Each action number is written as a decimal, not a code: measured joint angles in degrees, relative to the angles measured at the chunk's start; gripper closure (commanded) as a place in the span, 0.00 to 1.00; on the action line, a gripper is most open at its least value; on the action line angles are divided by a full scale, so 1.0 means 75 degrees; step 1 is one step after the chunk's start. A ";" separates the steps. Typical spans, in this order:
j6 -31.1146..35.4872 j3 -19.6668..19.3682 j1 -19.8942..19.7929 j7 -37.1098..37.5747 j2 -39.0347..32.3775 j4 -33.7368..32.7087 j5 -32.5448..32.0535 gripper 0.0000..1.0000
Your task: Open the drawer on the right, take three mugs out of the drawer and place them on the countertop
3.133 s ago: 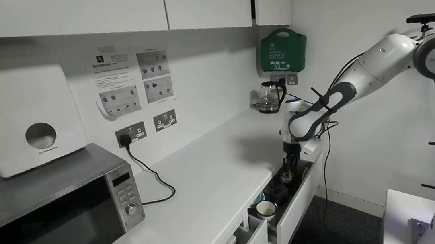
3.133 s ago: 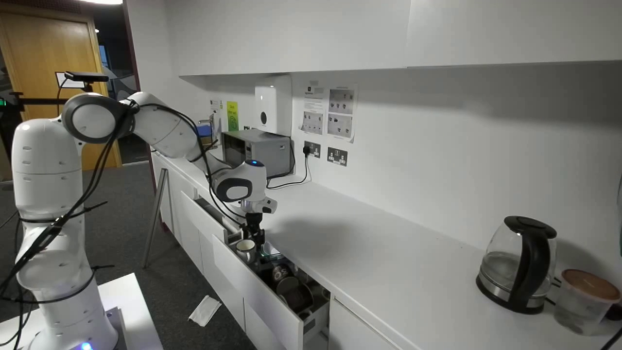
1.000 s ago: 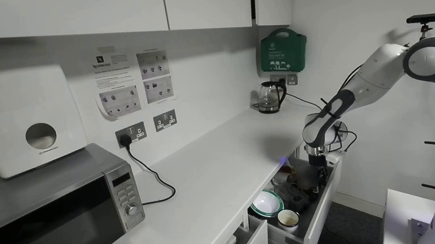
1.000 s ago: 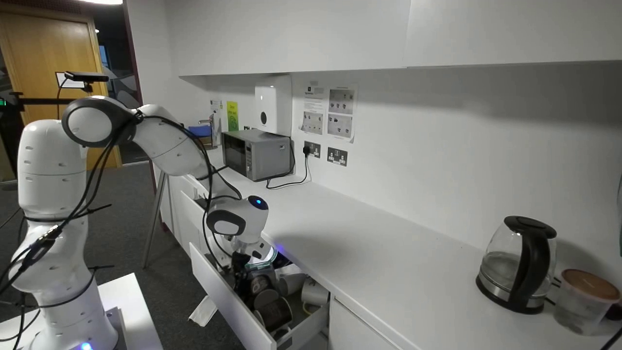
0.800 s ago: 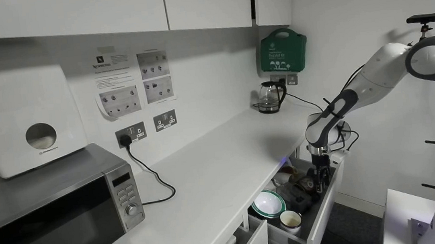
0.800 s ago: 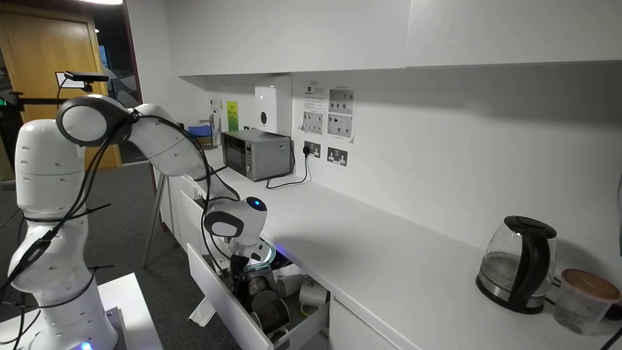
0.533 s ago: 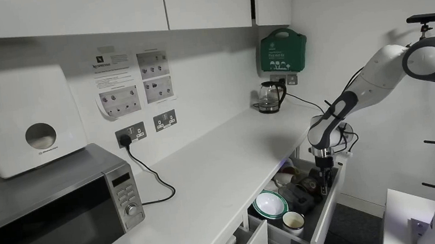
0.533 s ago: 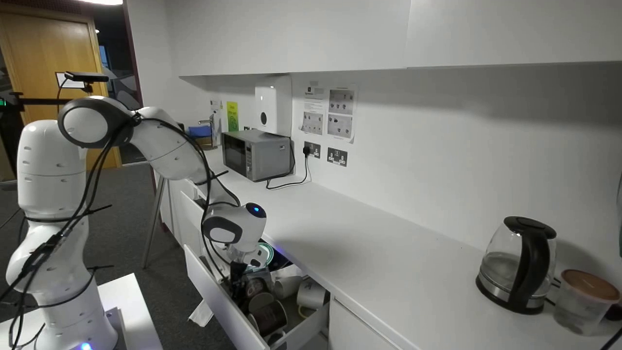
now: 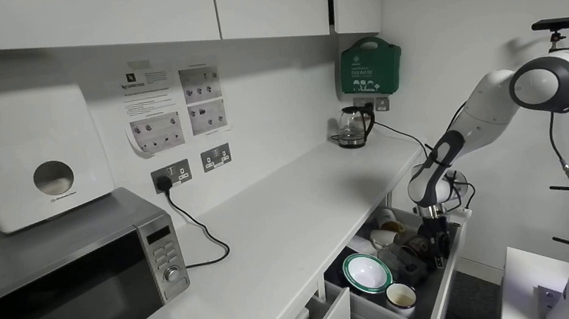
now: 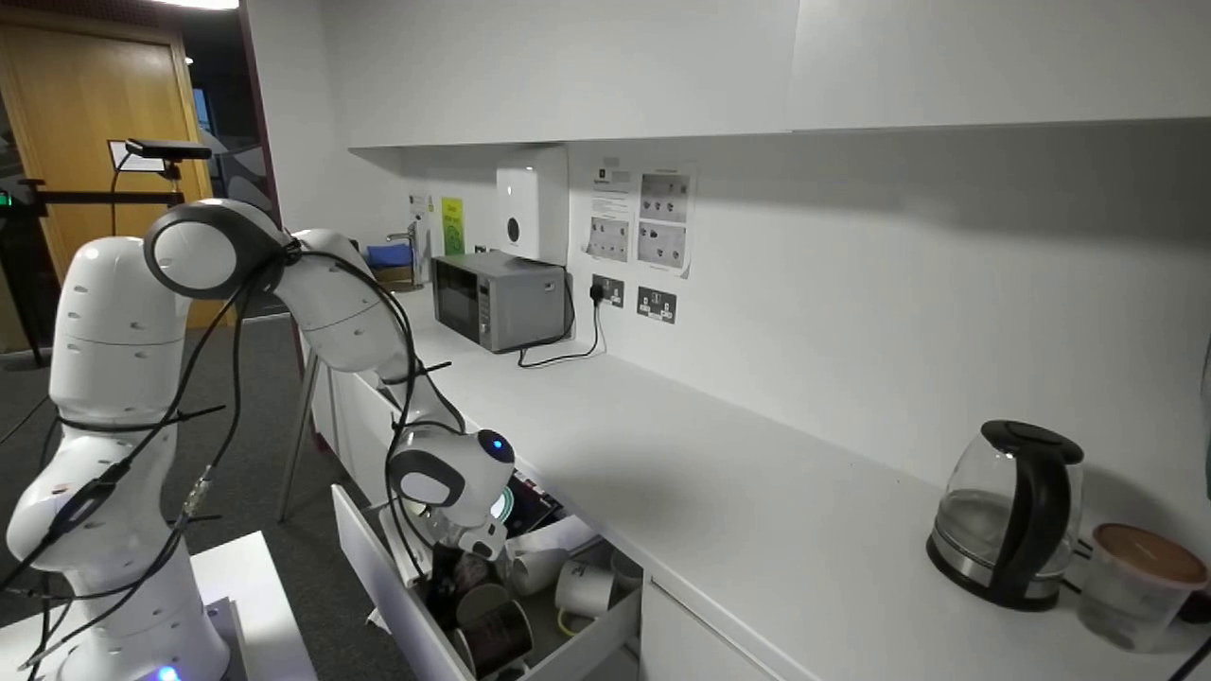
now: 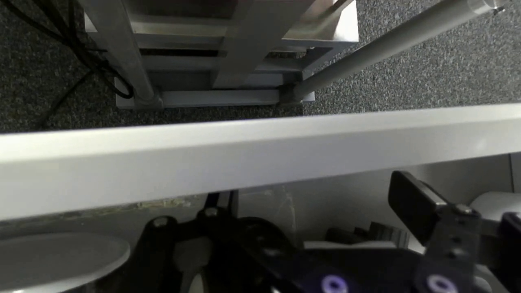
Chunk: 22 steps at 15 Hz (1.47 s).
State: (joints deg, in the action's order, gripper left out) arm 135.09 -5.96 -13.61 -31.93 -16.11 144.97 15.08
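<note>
While the drawer (image 10: 383,582) stands pulled out beneath the tabletop (image 10: 719,473), its flat white front and grey interior show clearly. Inside it, at the end nearest the camera in an exterior view: a white mug (image 9: 401,307), upright, dark-rimmed, cream within, just beside a round white dish (image 9: 368,273) edged in green. Toward the opposite end, also in an exterior view: a white-grey mug (image 10: 584,586) on its side, small dark marks on its wall, yellow handle at the underside; a pale mug (image 10: 539,570), likewise tipped over, just beside it; a dark mug (image 10: 497,638) on its side, nearer the drawer front. The pincer (image 11: 317,200) is down inside the drawer, near the front, jaws spread wide, released. Contact with the front unclear. A kettle (image 10: 1003,520) and a microwave (image 10: 501,301) stand on the tabletop, well apart; a lidded tub (image 10: 1132,596) sits just beside the kettle.
</note>
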 measured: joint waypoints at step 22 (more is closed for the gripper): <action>-0.0180 -0.0405 -0.0482 -0.0155 0.1625 0.0642 0.1890 0.00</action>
State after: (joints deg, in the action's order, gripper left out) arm 133.74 -9.00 -17.22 -33.09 -3.92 149.78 29.25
